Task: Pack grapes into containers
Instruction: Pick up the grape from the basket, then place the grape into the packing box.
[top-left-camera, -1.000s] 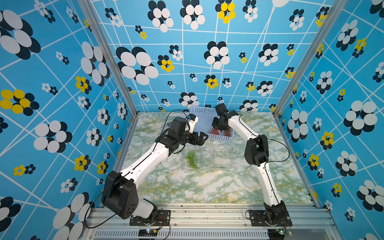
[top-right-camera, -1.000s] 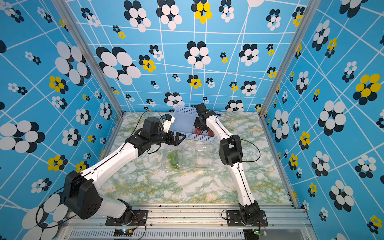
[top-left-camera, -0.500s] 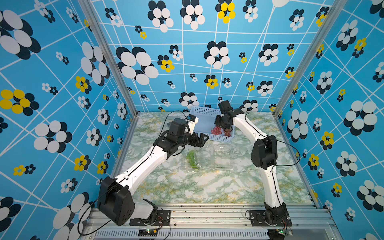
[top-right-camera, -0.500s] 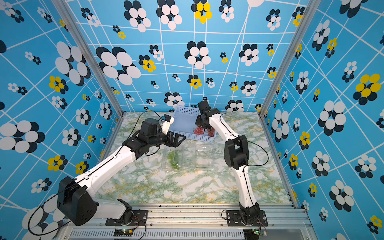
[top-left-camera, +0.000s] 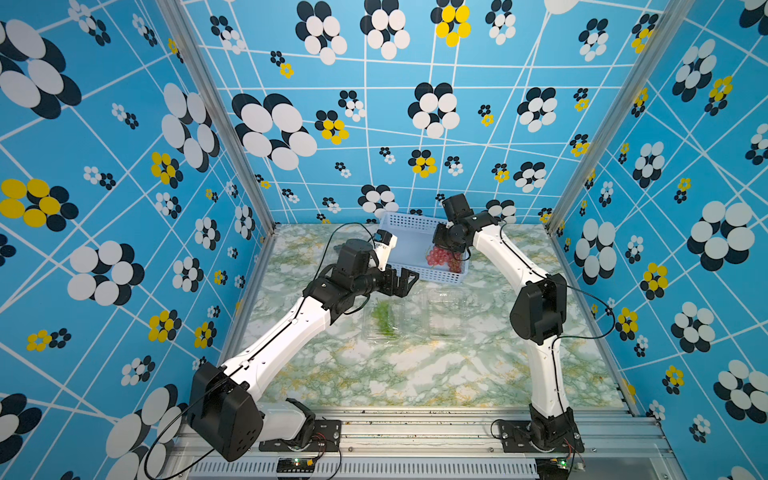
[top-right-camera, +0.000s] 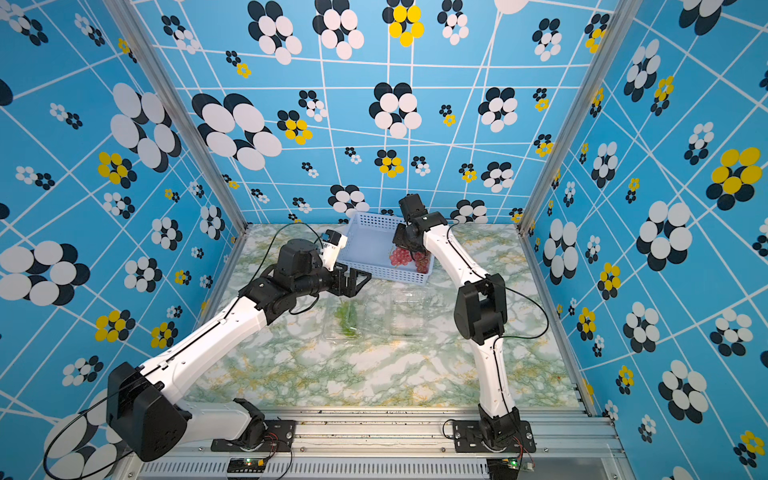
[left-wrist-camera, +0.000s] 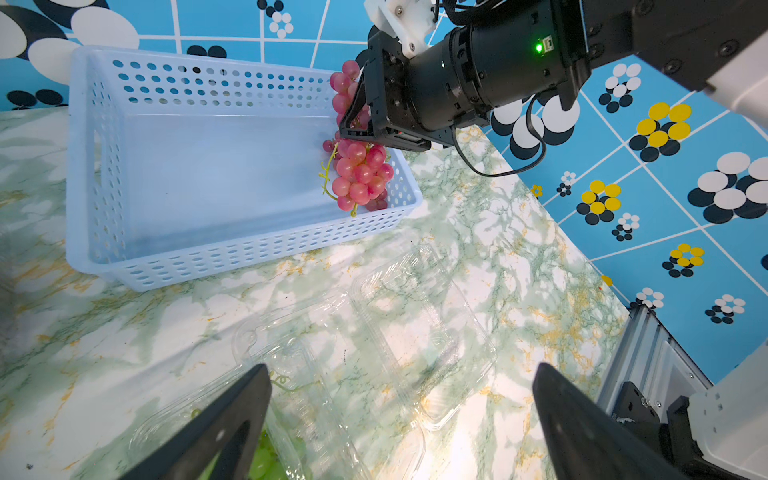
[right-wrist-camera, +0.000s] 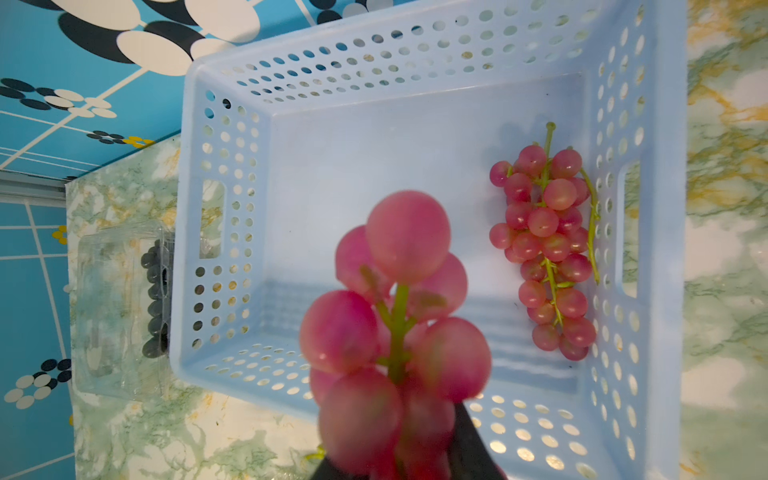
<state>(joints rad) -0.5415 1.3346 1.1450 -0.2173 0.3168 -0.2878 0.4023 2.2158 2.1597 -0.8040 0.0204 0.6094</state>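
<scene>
Right wrist view: red bunch (right-wrist-camera: 395, 324) clenched in the right hand (left-wrist-camera: 356, 109), hanging over the basket (right-wrist-camera: 415, 54), probably bound for the empty container (left-wrist-camera: 415, 332); left hand (top-left-camera: 404, 281) spread wide.

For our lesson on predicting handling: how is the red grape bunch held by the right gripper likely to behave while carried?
Probably floppy: the red bunch hangs from the right gripper, its grapes on thin green stems, so it may swing. The smooth, round grapes could slip or pull off.
</scene>
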